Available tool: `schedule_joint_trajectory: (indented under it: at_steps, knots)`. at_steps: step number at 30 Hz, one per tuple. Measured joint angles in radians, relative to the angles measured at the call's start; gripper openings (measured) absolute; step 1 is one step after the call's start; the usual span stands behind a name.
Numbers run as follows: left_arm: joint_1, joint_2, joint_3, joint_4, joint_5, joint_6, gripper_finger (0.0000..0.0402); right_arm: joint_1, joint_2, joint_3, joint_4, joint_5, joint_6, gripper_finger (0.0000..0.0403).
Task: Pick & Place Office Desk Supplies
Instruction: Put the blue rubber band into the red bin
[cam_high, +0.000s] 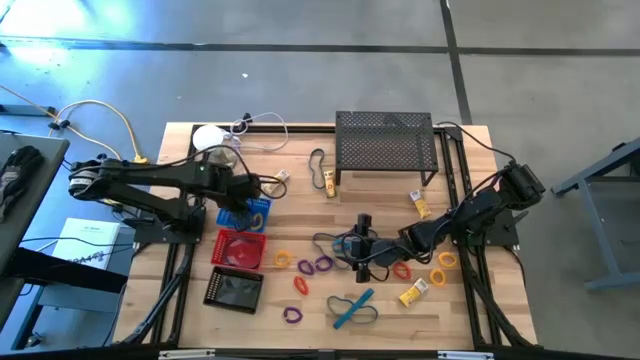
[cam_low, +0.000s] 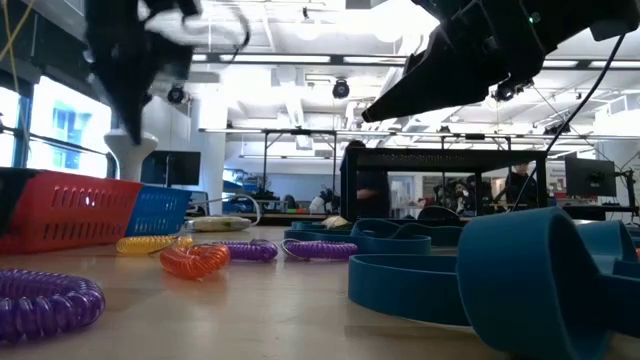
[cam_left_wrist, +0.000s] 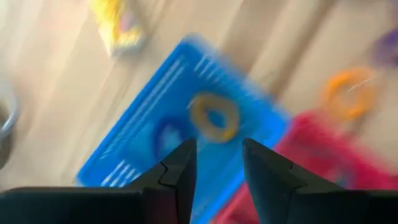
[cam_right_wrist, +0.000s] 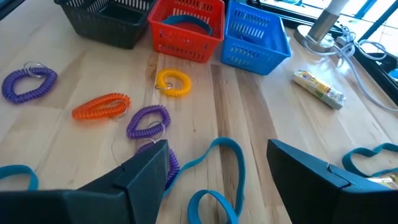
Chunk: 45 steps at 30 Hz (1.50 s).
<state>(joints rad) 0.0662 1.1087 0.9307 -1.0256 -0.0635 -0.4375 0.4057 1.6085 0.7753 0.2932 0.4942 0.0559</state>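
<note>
My left gripper (cam_left_wrist: 219, 155) hangs open above the blue basket (cam_high: 258, 208), fingers pointing down, nothing between them. A yellow coil ring (cam_left_wrist: 214, 117) lies in that basket (cam_left_wrist: 155, 134). My right gripper (cam_right_wrist: 217, 168) stands part open over the table's middle (cam_high: 360, 245), a finger on either side of a blue elastic loop (cam_right_wrist: 219, 158) that lies flat on the wood. Ahead of it lie a yellow ring (cam_right_wrist: 173, 82), an orange ring (cam_right_wrist: 102, 106), purple rings (cam_right_wrist: 148, 121) and a yellow-and-white tube (cam_right_wrist: 318, 89).
A red basket (cam_high: 240, 248) and a black basket (cam_high: 233, 290) stand in a row with the blue one at the far end. A black mesh shelf (cam_high: 386, 145) stands at the far edge, a white round device (cam_high: 208, 137) with cables at the far left. More rings, loops (cam_high: 352, 310) and tubes (cam_high: 412, 293) lie scattered.
</note>
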Motion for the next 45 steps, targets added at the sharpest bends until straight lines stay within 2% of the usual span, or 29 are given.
schedule_joint_trajectory:
  at_steps: [2, 7, 12, 17, 27, 34, 38, 41, 45]
  knots:
    - [-0.007, -0.001, 0.040, 0.078, 0.022, -0.001, 0.0122, 0.000, 0.000, 0.000, 0.000, 0.001, -0.001, 0.0260]
    - [-0.057, 0.013, 0.043, 0.459, 0.025, 0.095, 0.0122, 0.017, 0.000, 0.000, -0.005, 0.024, -0.024, 0.0260]
    - [-0.099, 0.096, 0.038, 0.550, 0.028, 0.270, 0.0122, 0.070, 0.000, 0.000, -0.051, 0.094, 0.022, 0.0260]
    - [-0.104, 0.252, 0.038, 0.649, 0.027, 0.319, 0.0122, 0.134, 0.000, 0.000, -0.065, 0.179, 0.078, 0.0260]
    - [-0.159, 0.587, 0.038, 0.965, 0.025, 0.440, 0.0122, 0.209, 0.000, 0.000, -0.098, 0.206, 0.218, 0.0260]
    - [-0.196, 0.655, 0.038, 1.038, -0.045, 0.471, 0.0122, 0.244, 0.000, 0.000, -0.112, 0.214, 0.293, 0.0260]
    - [-0.195, 0.657, 0.037, 1.037, -0.049, 0.471, 0.0122, 0.246, 0.000, 0.000, -0.122, 0.214, 0.337, 0.0260]
    - [-0.192, 0.656, 0.038, 1.033, -0.108, 0.482, 0.0122, 0.245, 0.000, 0.000, -0.117, 0.213, 0.341, 0.0260]
    - [-0.191, 0.664, 0.038, 1.036, -0.122, 0.468, 0.0122, 0.245, 0.000, 0.000, -0.112, 0.209, 0.341, 0.0260]
